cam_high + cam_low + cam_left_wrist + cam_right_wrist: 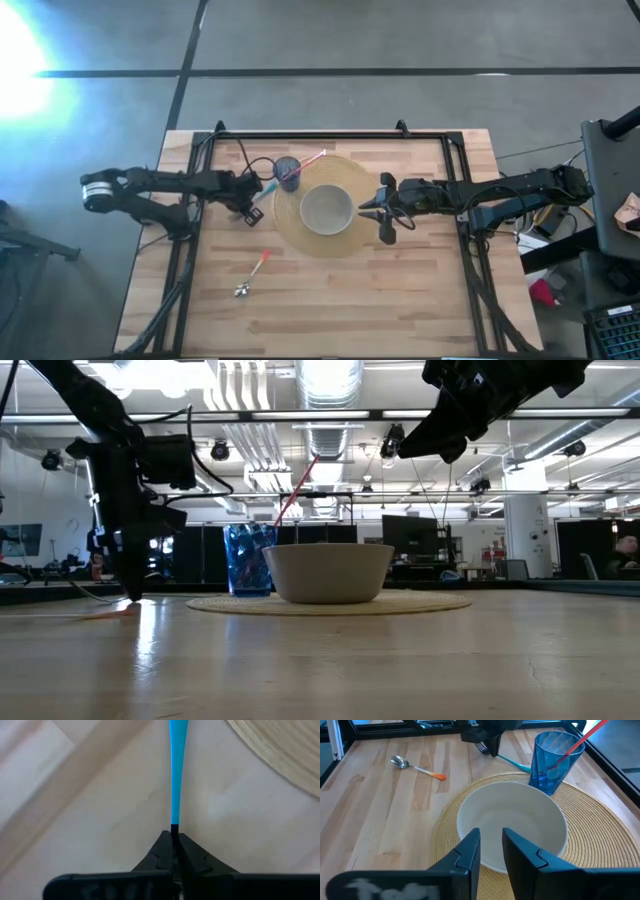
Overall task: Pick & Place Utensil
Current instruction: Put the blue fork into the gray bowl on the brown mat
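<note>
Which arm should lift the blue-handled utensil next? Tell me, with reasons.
Left. The left gripper is already shut on the blue-handled utensil beside the placemat; the right gripper hovers open beside the bowl.

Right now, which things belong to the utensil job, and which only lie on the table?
In the job:
left tool, shut on the blue-handled utensil
blue cup, already holding a red-handled utensil

Lying about:
orange-handled spoon
white bowl
woven placemat
right tool, waiting above the mat

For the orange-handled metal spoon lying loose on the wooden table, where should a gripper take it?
Grip the orange-handled metal spoon mid-handle from straight above, jaws across the shaft: it lies flat on the wooden table, apart from everything else, and its handle is thin and straight.
</note>
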{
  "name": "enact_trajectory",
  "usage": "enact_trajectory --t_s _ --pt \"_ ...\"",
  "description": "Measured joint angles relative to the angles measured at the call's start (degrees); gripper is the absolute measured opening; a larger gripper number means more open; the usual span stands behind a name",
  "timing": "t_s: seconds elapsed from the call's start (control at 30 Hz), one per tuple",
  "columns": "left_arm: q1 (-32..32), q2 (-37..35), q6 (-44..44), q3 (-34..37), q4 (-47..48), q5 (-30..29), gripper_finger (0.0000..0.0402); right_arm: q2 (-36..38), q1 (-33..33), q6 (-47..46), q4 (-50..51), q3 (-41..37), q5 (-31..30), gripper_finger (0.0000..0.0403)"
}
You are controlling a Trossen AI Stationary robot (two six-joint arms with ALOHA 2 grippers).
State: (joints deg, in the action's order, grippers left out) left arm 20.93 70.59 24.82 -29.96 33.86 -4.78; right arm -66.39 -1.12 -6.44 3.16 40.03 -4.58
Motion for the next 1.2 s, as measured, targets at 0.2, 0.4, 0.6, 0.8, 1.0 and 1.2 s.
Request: enact_trajectory --t_s 0.2,0.4,0.6,0.8,1.0,1.2 --pt "0.0 -3.0 0.6 -0.1 1.6 0.2 0.0003 0.0 0.0 0.0 0.0 0.0 0.0 0.0069" --pt "0.0 -6.8 0.7 -0.2 3.7 -1.6 0.0003 0.0 0.0 0.0 0.0 0.0 0.0 0.0068" --pt "0.0 -11.7 0.9 -1.3 5.8 -4.8 0.0003 0.0 0.0 0.0 0.0 0.0 0.0 0.0068" --pt "0.0 -16.8 0.3 -3.8 6.2 -7.1 0.0003 0.0 0.0 0.0 0.0 0.0 0.0 0.0068" --pt "0.0 -21.1 -1.2 -7.3 6.1 -13.0 0.0004 0.0 0.0 0.0 0.0 0.0 0.0 0.0068" --pt "0.0 -23.8 -2.4 -11.2 5.2 -18.7 0.0003 0.0 0.0 0.4 0.0 0.0 0.0 0.0068"
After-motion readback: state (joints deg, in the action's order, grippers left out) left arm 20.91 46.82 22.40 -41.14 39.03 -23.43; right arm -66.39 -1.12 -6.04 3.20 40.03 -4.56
